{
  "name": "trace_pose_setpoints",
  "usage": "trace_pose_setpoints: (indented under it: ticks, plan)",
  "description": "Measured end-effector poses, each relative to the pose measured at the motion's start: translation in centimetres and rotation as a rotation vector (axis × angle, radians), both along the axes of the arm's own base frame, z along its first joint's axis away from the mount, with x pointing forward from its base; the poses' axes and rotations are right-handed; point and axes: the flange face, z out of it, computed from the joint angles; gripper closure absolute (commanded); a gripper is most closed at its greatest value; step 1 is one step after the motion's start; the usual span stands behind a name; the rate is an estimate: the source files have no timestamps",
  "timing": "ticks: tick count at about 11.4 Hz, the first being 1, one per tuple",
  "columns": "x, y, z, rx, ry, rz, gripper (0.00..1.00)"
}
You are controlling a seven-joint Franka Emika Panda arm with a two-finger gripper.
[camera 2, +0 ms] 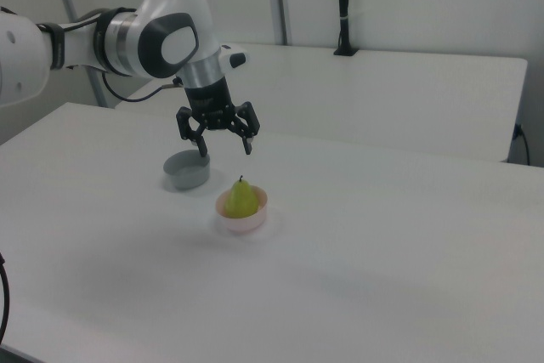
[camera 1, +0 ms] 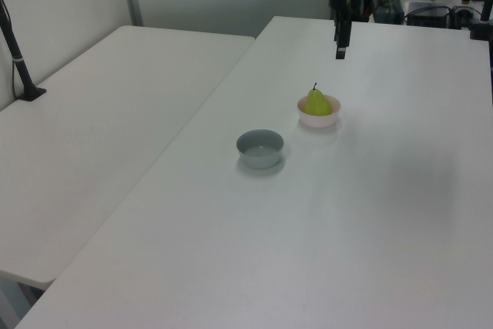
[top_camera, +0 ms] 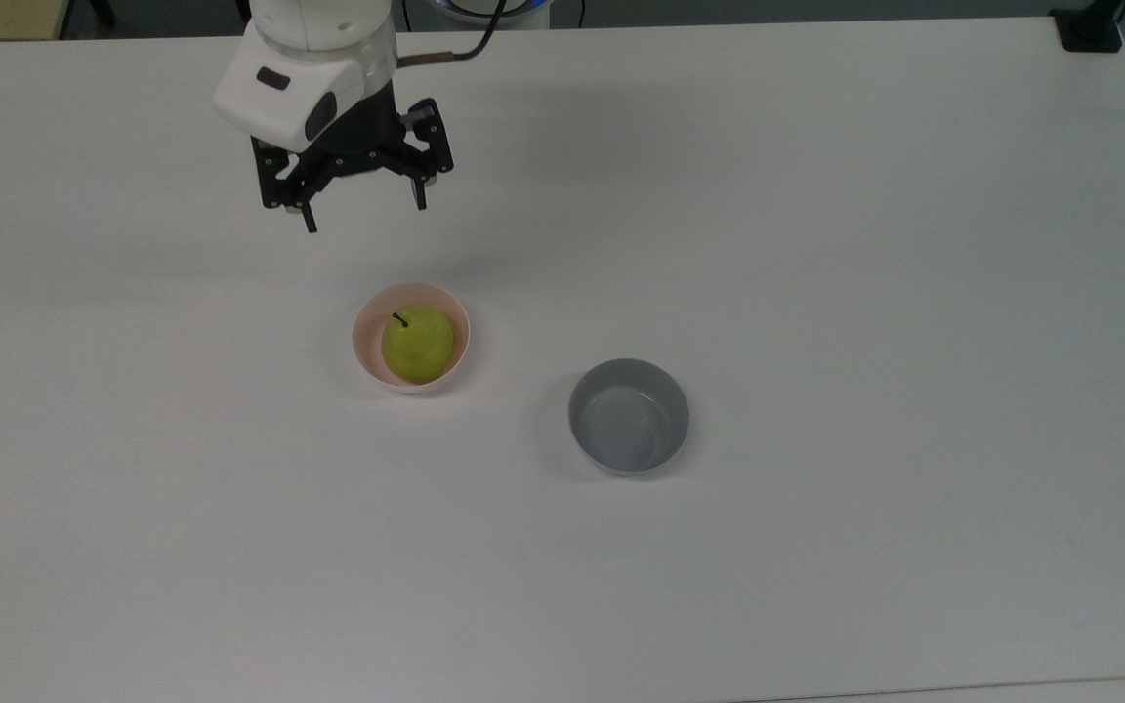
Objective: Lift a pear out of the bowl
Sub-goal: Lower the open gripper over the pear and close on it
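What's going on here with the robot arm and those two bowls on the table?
A Franka arm is going after the pear, which sits stem up in the pale pink bowl on the white table. The gripper hangs above the table with its fingers open and holds nothing; in the top view it is not yet over the pear. The pear is untouched. The grey bowl stands apart from the pink one, with nothing in it.
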Motion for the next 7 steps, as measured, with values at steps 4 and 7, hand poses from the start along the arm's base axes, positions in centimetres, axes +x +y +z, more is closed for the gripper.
trace_pose_setpoints:
  ticks: [4, 7]
  plan:
    - [2.0, 0.4, -3.7, 0.014, -0.023, -0.025, 0.00]
    - [3.2, 0.9, -6.9, 0.017, -0.032, -0.015, 0.00]
